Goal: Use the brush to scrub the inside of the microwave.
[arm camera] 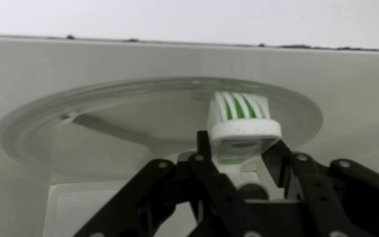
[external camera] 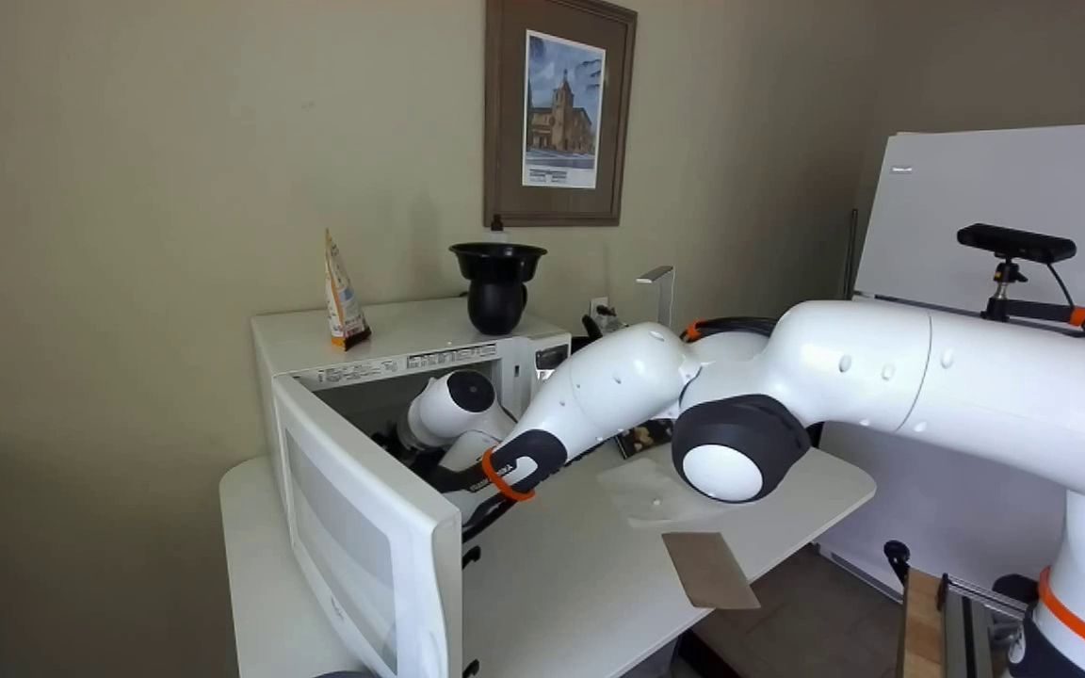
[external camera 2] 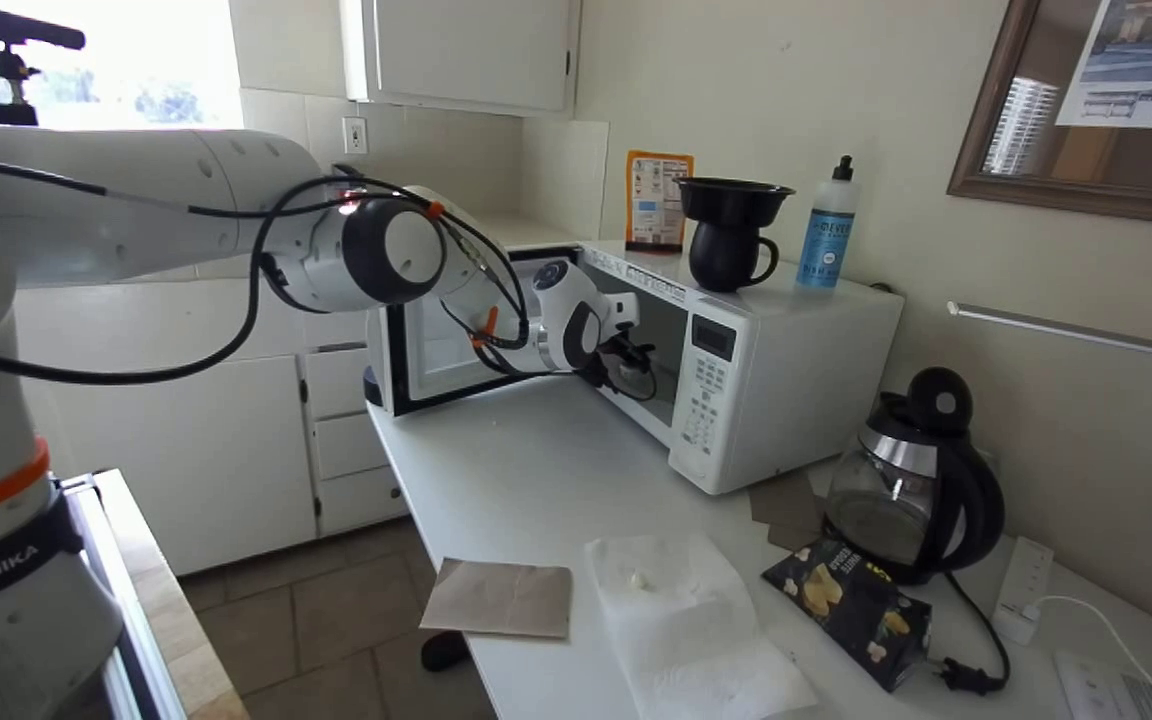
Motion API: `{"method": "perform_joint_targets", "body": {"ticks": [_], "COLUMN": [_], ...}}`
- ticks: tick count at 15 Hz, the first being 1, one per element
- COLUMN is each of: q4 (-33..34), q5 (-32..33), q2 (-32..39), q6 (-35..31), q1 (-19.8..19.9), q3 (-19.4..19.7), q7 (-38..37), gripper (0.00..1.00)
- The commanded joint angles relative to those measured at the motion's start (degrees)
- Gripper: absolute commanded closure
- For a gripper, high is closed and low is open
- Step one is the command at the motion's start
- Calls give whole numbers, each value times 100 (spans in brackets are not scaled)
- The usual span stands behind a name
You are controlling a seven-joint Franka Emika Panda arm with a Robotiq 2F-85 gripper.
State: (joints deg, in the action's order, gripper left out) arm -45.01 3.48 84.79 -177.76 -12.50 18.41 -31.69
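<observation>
The white microwave (external camera: 401, 320) stands on the table with its door (external camera: 364, 527) wide open; it also shows in an exterior view (external camera 2: 806, 380). My gripper (external camera 2: 626, 360) is inside the cavity opening. In the wrist view my gripper (arm camera: 241, 143) is shut on the brush (arm camera: 243, 128), which has a white head with white and green bristles. The brush is over the glass turntable (arm camera: 117, 131), with its bristles towards the turntable's rim. Whether the bristles touch the glass I cannot tell. I cannot make out the brush in either exterior view.
A black mug with a bowl on it (external camera 2: 731, 230), a soap bottle (external camera 2: 826, 235) and a bag (external camera 2: 658, 200) stand on the microwave. A kettle (external camera 2: 911, 480), snack bag (external camera 2: 851, 610), paper towel (external camera 2: 686, 620) and cardboard piece (external camera 2: 501, 598) lie on the table (external camera 2: 516, 460).
</observation>
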Motion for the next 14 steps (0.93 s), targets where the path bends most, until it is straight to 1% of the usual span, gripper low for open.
{"method": "perform_joint_targets", "body": {"ticks": [1,2,3,4,7,8,9,10,12,14], "q4": [319,125,138,164,96,-84,-187,-284,-399,-558], "q5": [55,50,3,-49,-129,-114,-105,-89,-78,-75], "q2": [254,129,127,128,60,-67,-116,-175,-213,-270], "q6": [160,56,63,113,154,161,126,82,-33,-337], "q1": [203,174,113,81,46,64,45,68,31,-6], "q3": [-689,-650,-409,-257,-50,-160,-125,-242,-169,-96], "q7": [527,520,339,218,-5,38,-16,41,0,-40], "gripper": [81,81,81,81,81,81,81,81,81,81]}}
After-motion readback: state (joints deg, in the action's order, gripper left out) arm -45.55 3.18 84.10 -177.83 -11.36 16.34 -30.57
